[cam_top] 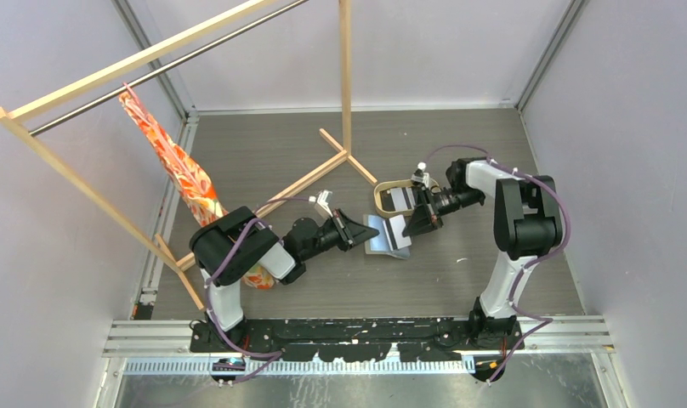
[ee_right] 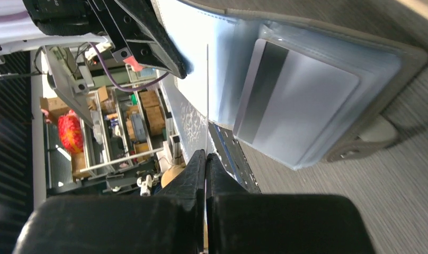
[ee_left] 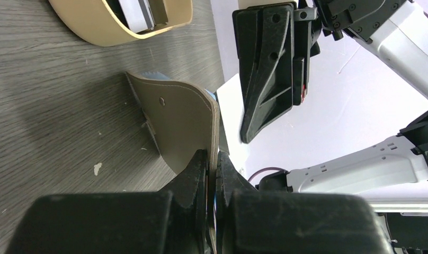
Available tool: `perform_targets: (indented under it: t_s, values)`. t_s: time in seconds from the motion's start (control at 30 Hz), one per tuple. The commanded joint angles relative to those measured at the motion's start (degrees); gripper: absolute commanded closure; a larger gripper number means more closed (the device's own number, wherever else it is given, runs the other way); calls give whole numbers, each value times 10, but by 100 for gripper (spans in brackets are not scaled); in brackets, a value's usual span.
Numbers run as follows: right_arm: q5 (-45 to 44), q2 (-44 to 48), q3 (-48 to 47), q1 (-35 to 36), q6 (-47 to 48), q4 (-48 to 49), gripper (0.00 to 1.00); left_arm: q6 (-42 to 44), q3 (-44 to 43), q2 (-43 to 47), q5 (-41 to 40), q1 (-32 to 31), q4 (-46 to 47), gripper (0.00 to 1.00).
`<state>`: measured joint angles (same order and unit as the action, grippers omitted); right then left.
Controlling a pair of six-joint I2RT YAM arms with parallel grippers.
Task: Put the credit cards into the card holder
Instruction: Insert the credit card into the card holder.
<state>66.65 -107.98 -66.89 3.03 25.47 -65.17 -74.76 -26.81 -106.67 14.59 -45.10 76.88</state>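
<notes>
Grey wood-grain counter (cam_top: 264, 153) between pale walls, with a wooden rack (cam_top: 153, 59) and an orange cloth (cam_top: 187, 174) hanging from it at the far left. I see the holder (cam_top: 381, 235) held open above the middle of the counter, just on the near side of the oval tray (cam_top: 377, 197) and between my two pincers.

My left pincer (ee_left: 212, 164) comes in from the left and is closed tight on the edge of the holder's left flap. That flap, with its snap button facing outward, stands curled up off the counter, and the right half is off it too.

My right pincer (ee_right: 206, 159) sits just right of the holder, its fingers pressed together on a card (ee_right: 207, 95). From the wrist view I see this card only edge-on, as a thin line running out from the fingertips. It points at the holder's pale lining, near the raised flap, and I cannot tell whether it touches.

A second card (ee_right: 299, 103), pale grey with a dark stripe, lies against the inside of the right half. Whether it is fully in a slot I cannot tell. More cards (ee_left: 137, 10) lie in the tray, on the far side of the holder.
</notes>
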Motion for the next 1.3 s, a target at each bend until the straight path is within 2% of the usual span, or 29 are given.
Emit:
perform_targets:
  t_s: [0.0,0.1,0.43,0.57,0.7,0.83,0.93,1.07,1.27]
  values:
    - [20,-22,-13,12,11,-15,99,8,3,21,6,7,51,100]
    - [34,-34,-27,12,79,-71,99,12,5,32,14,13,51,100]
    - [49,-31,-24,11,96,-84,99,20,8,69,34,22,51,100]
    - [68,-40,-29,11,131,-109,99,16,2,69,44,23,51,100]
    - [94,-58,-44,12,251,-202,99,10,-6,65,57,23,52,100]
    - [98,-79,-54,12,311,-253,99,3,-13,62,66,23,52,100]
    - [92,-86,-56,11,309,-249,99,-5,-6,53,60,23,51,100]
    - [88,-85,-40,10,240,-184,99,-13,17,32,55,23,52,100]
    - [96,-128,-53,22,270,-207,99,-23,19,17,52,23,51,99]
